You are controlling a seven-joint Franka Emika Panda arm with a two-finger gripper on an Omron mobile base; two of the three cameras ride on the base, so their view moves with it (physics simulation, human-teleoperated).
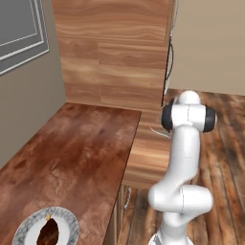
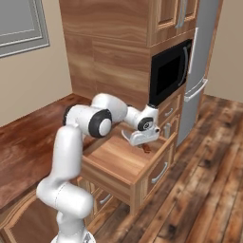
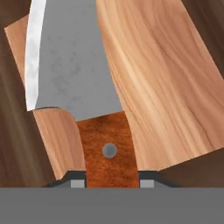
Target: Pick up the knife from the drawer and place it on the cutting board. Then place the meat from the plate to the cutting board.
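Left base view, lower left to centre right: the meat point(image 1: 48, 232) is sitting on the plate point(image 1: 72, 225) at the bottom left corner, on the counter point(image 1: 81, 153); my arm is rising at lower right.

Right base view, centre: I am reaching over the open drawer point(image 2: 123, 163), with my gripper point(image 2: 142, 138) well above its floor at centre right, below the microwave point(image 2: 168, 71).

Hand view, upper left to bottom centre: the knife point(image 3: 70, 65) is pointing up the frame, and my fingers point(image 3: 77, 183) are clamped shut on its brown handle at the bottom edge. Judging the step as the lift, I am aiming to raise it straight, keeping the blade level and clear of the drawer front.
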